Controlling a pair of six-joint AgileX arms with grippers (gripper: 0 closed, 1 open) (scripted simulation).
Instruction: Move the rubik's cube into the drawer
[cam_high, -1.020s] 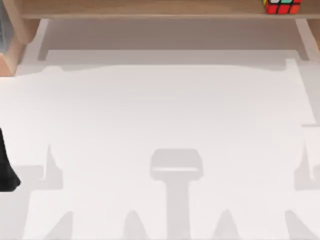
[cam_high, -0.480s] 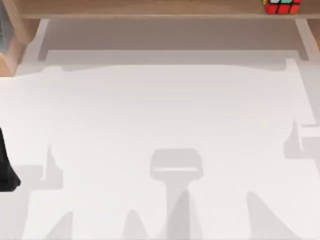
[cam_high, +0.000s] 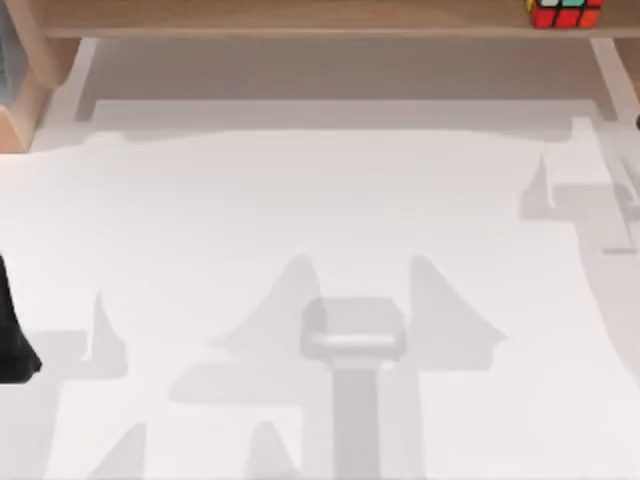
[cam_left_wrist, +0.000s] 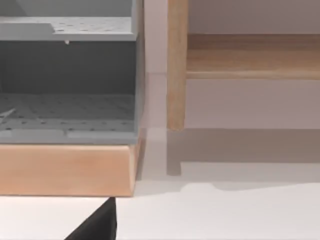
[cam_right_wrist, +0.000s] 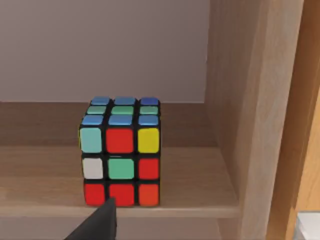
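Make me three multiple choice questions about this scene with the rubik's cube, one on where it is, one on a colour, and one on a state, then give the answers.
1. Where does the rubik's cube sit?
A. on the wooden shelf
B. on the white table
C. inside the grey drawer

2. What colour is the middle square of the top row on the cube face turned to the right wrist view?
A. white
B. red
C. black

3. What is the state of the cube?
A. tipped on one corner
B. lifted in the air
C. resting flat on the shelf, ungripped

Answers: 1 A, the right wrist view shows it on the wood board beside the shelf's side wall. 2 B, that square is red, between a light blue and a yellow one. 3 C, its bottom row meets the board and no fingers close on it.
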